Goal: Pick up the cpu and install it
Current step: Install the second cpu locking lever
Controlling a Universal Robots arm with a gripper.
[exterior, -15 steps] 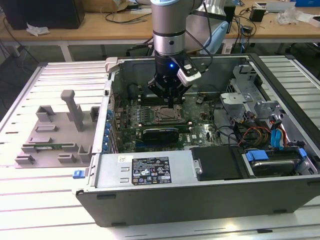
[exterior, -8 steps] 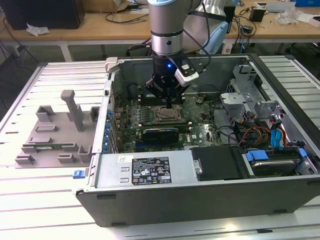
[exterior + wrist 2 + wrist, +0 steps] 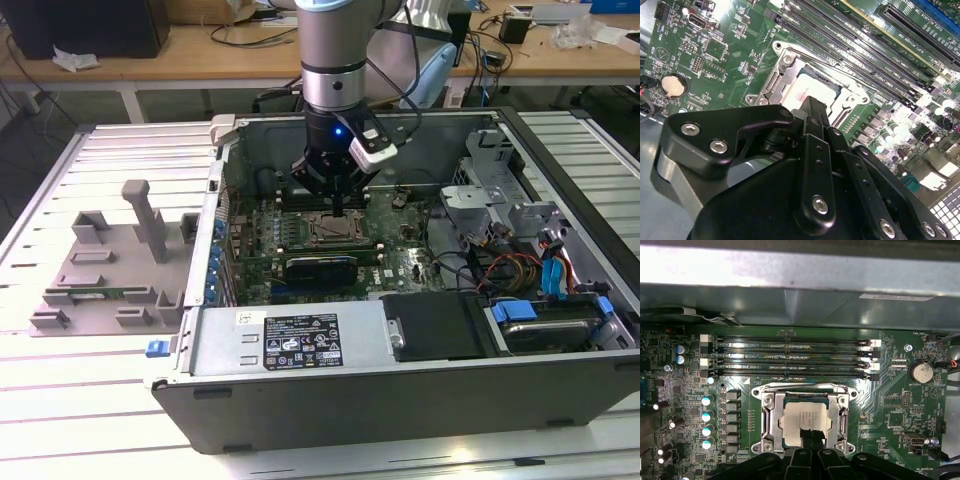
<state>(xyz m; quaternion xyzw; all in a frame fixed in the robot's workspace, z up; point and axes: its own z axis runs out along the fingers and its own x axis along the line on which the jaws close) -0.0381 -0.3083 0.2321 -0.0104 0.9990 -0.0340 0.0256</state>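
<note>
With the black gripper [image 3: 809, 436] closed thin on the edge of the small silver-grey square cpu [image 3: 805, 421], which already lies in the metal-framed socket [image 3: 805, 415], I'd keep it level and square, pressing nothing until it sits flat.

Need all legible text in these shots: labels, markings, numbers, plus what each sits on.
Nothing can be read reliably.
Black label on the metal cover: symbols and print, too small.
Top of the cpu: faint lines of print, blurred.
White sticker on the case wall: blurred.
Circuit board markings, including those beside the coin battery: too small.
</note>
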